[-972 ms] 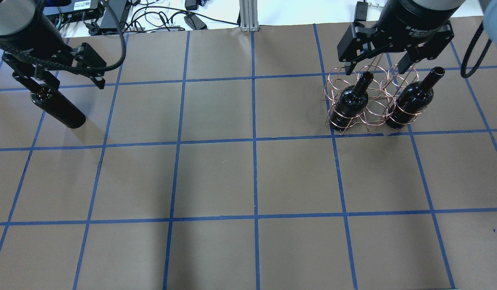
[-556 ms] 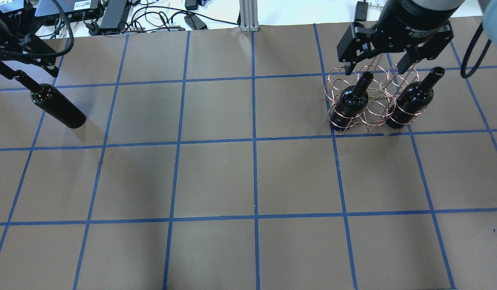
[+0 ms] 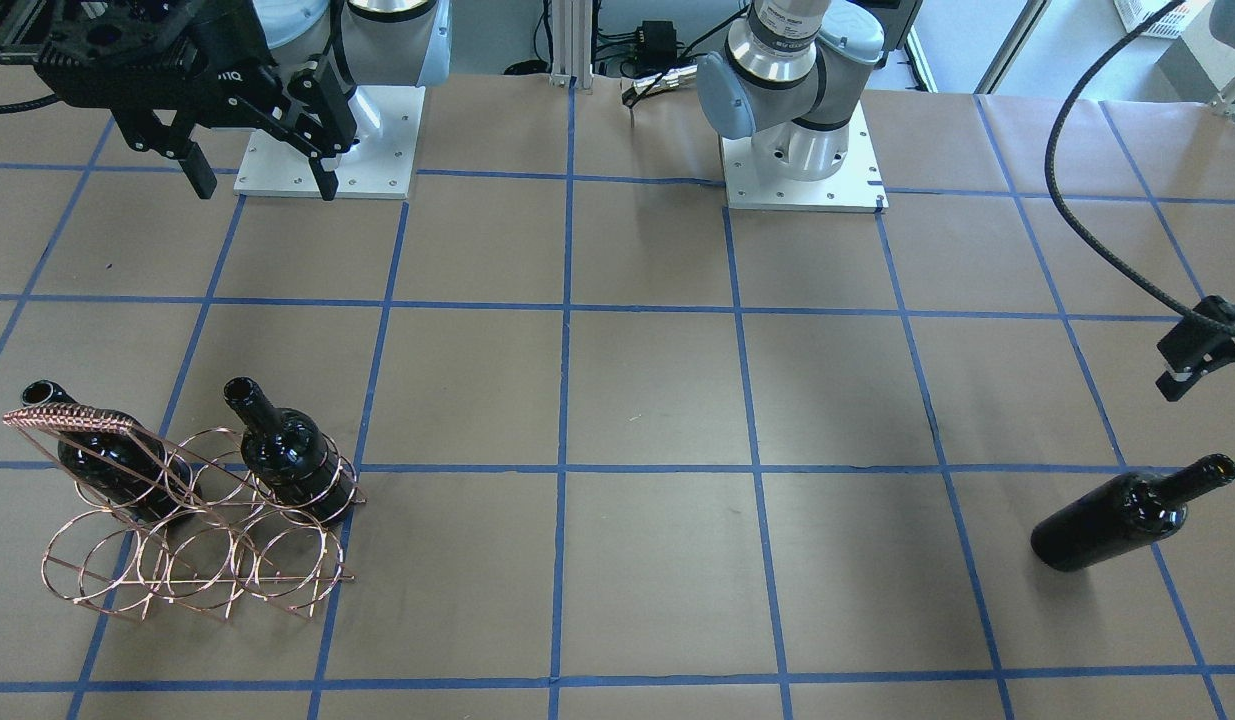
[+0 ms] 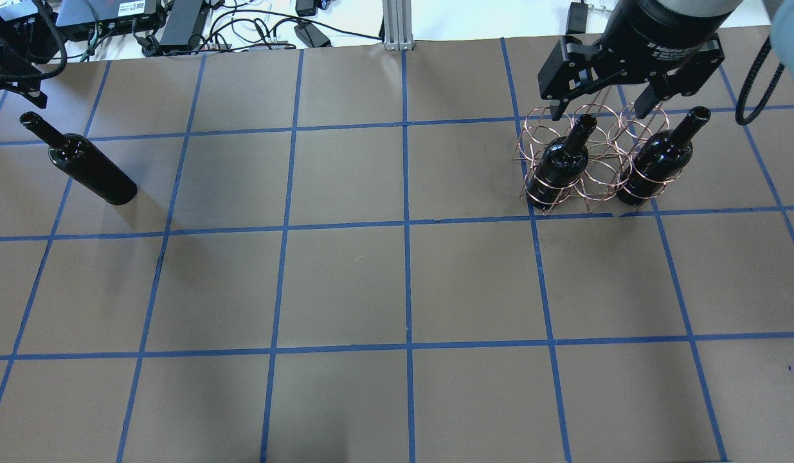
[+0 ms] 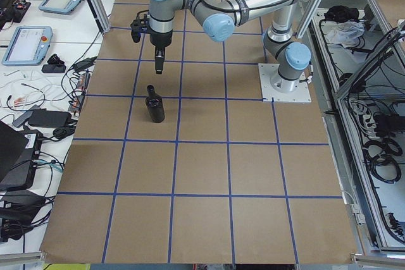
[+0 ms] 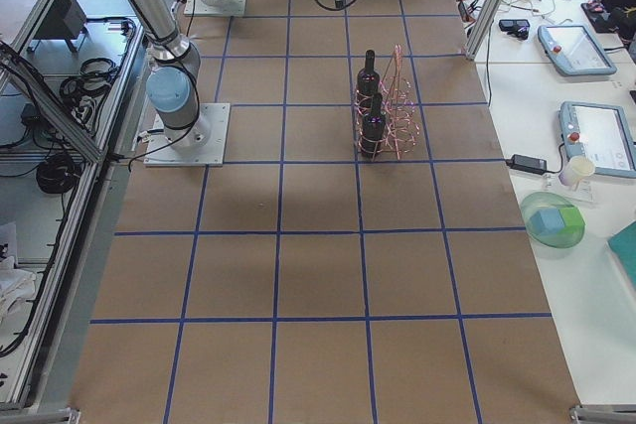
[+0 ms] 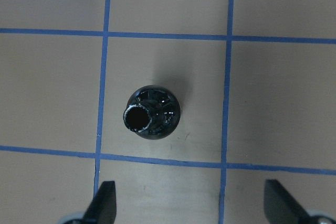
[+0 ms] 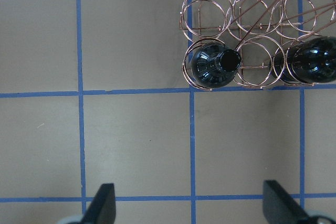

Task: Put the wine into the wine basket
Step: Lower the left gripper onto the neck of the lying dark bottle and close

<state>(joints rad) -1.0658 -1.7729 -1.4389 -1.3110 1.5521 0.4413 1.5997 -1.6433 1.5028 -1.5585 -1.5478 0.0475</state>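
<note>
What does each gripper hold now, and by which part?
Nothing. The left gripper and the right gripper are open and empty; the glossy black glass wine bottle stands free, untouched.

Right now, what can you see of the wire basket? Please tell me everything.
The basket is thin rose-copper wire bent into round hoops, two rows of three, with a braided handle raised above them. It stands on the brown table. One bottle and a second bottle, both black, stand in the end hoops of the row nearer the robot. The middle hoop and the other row are empty. Nothing else touches it.
</note>
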